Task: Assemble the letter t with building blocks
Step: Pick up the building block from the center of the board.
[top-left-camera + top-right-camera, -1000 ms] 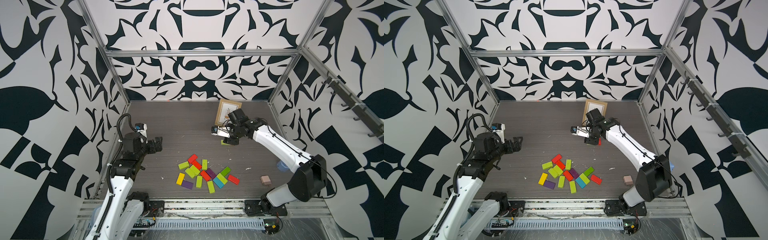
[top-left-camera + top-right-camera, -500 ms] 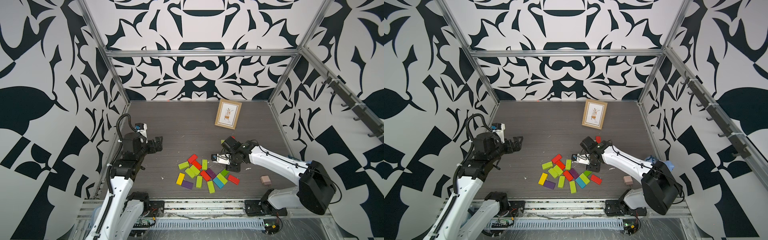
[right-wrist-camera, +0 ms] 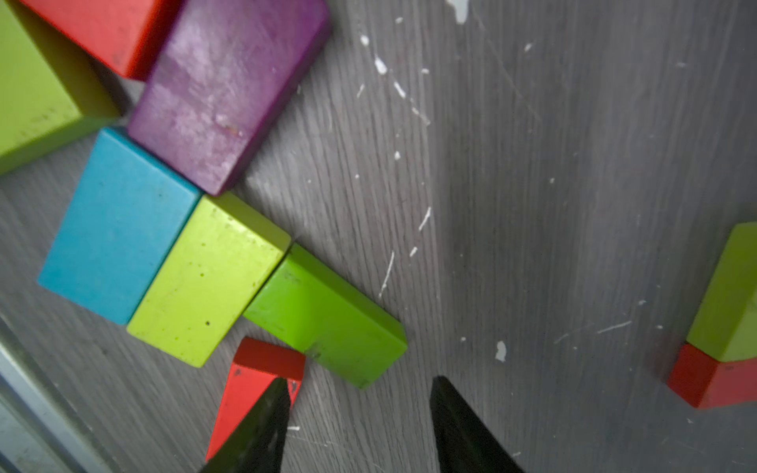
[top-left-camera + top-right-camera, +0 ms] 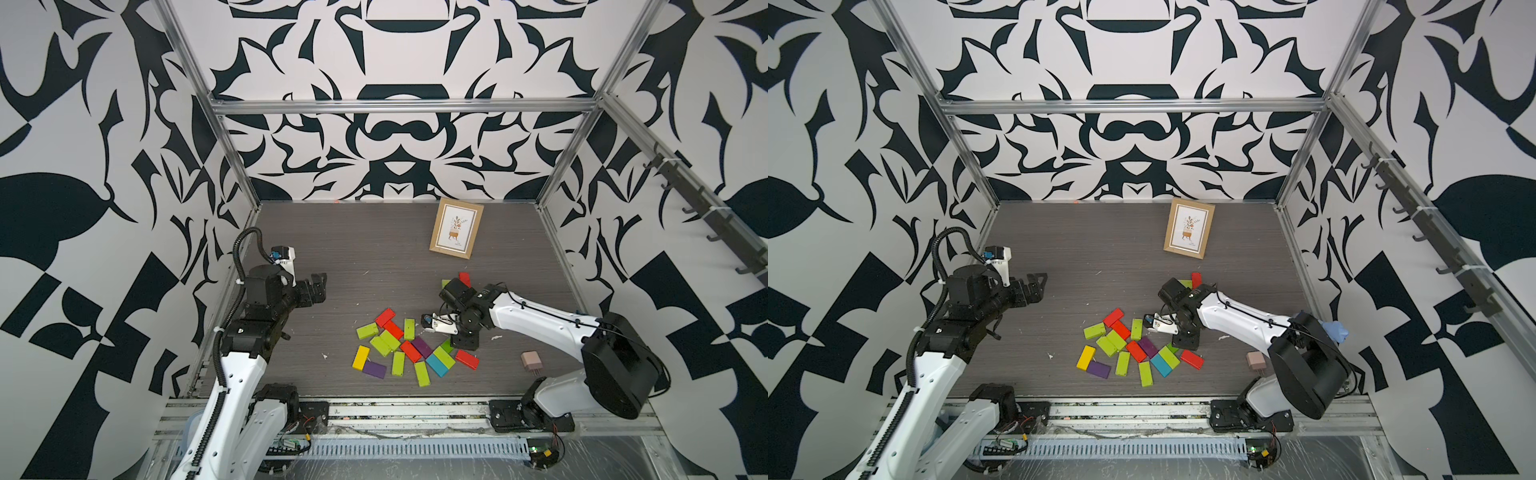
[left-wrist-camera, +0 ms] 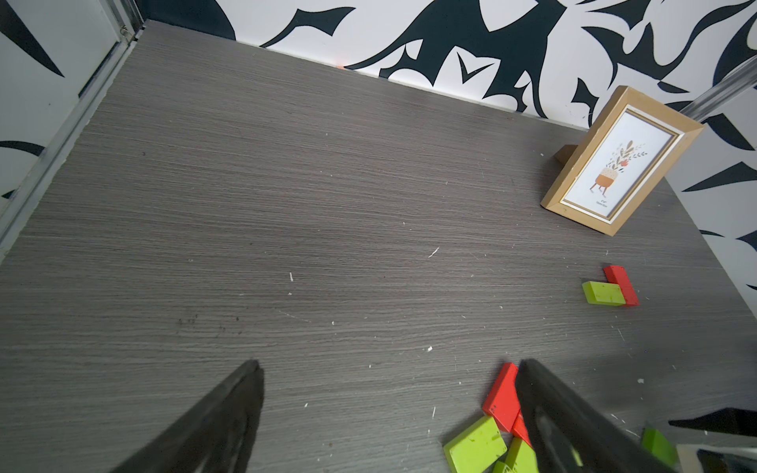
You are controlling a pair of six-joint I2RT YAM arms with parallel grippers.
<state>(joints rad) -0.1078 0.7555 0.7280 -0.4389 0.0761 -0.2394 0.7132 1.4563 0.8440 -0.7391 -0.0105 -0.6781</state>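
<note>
The letter is only begun, I judge. Two building blocks lie apart from the rest: a lime green block and a red block, the green end touching the red long side at a right angle. In both top views they sit right of the middle, between the picture frame and the pile in the lower middle (more than a dozen pieces, pointing in every direction). So most of the stem and the bar remain to be laid.

The right jaws hang low over the right edge of the pile, half released, with only bare tabletop between them. The left jaws, at the middle left, are spread wide and empty.

The blocks are flat rectangles with sharp edges, painted matte, probably wood. The purple block shows whitish wear. The tabletop has grey wood grain with white flecks.
</note>
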